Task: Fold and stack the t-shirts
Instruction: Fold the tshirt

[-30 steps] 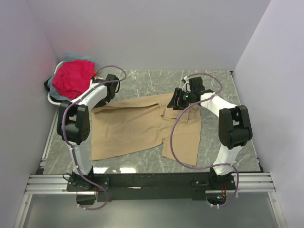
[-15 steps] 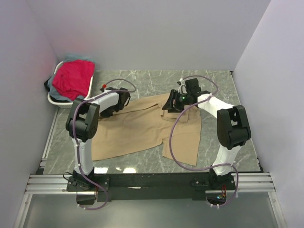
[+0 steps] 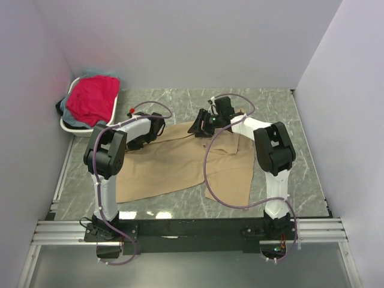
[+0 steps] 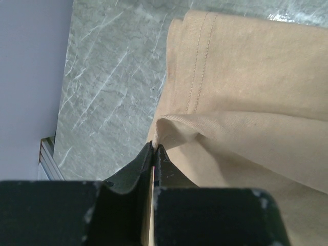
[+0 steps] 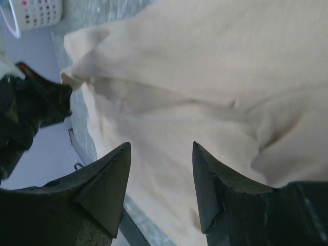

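The tan shirt [image 3: 174, 162] lies spread over the middle of the grey marble counter [image 3: 270, 102], with its right part folded over in a loose lap. At the shirt's far left edge the left gripper [image 4: 154, 154] has its jaws pressed together on a thin fold of the tan cloth beside a stitched hem. Over the shirt's far edge, near its middle, the right gripper [image 5: 160, 146] hangs with its jaws apart and nothing between them, tan cloth below. Well to the left of the tan shirt, a red-pink shirt [image 3: 93, 97] is heaped in a white basket [image 5: 33, 13] on top of paler blue-grey cloth [image 3: 96, 72].
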